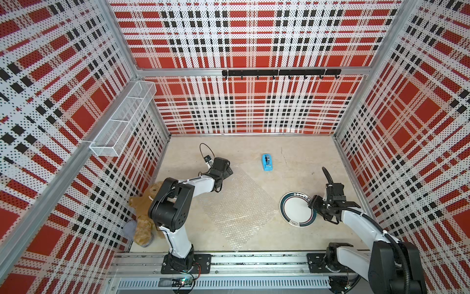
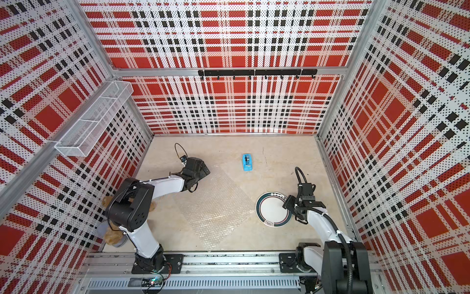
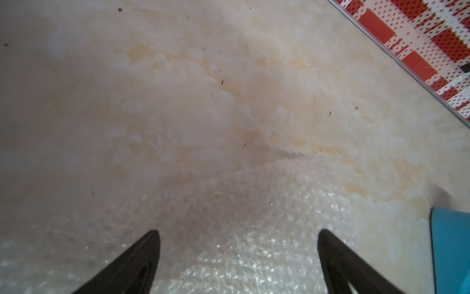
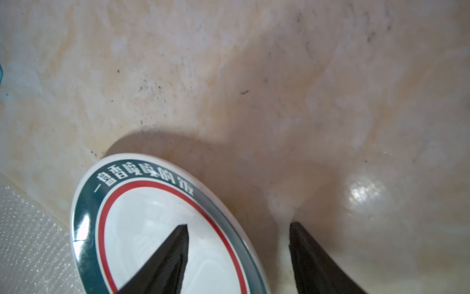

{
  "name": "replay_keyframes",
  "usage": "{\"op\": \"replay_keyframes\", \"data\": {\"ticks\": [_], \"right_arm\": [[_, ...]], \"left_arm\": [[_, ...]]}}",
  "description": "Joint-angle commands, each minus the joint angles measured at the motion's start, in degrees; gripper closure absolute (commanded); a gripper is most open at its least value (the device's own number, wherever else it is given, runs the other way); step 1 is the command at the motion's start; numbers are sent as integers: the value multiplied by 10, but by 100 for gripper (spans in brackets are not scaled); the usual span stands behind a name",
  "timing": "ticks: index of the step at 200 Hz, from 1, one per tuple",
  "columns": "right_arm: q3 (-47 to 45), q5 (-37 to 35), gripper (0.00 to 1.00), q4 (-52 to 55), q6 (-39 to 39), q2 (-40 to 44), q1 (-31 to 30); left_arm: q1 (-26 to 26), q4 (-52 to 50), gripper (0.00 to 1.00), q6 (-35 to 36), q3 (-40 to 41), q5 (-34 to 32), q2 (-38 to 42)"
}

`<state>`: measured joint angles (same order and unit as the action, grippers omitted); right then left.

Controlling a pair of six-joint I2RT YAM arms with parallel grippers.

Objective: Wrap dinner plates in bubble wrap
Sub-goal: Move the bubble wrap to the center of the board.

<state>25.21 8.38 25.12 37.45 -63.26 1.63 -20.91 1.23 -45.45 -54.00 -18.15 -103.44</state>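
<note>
Wrap (image 1: 236,203): lying flat on the table (image 1: 292,178), centre.
Left gripper (image 3: 238,231): hovering over the wrap's far corner, fingers spread wide, holding nothing.
Dispenser (image 1: 266,162): sitting beyond the wrap, apart from it.
Plate (image 1: 295,212): resting just right of the wrap.
Right gripper (image 4: 239,224): straddling the plate's right rim, jaws parted, one finger over its white centre, one over bare table.
</note>
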Motion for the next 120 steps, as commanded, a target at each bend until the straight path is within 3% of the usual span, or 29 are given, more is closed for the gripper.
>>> {"op": "replay_keyframes", "data": {"ticks": [1, 55, 79, 120], "right_arm": [[-18, 13, 44, 13, 10, 11, -1], [-32, 45, 77, -28, -11, 35, -5], [-27, 47, 97, -25, -15, 50, -7], [-5, 64, 100, -27, -28, 111, -10]], "left_arm": [[2, 20, 2, 18, -20, 12, -26], [7, 25, 2, 62, -100, 16, -116], [7, 25, 2, 91, -144, 26, -154], [-4, 23, 2, 119, -188, 34, -167]]}}
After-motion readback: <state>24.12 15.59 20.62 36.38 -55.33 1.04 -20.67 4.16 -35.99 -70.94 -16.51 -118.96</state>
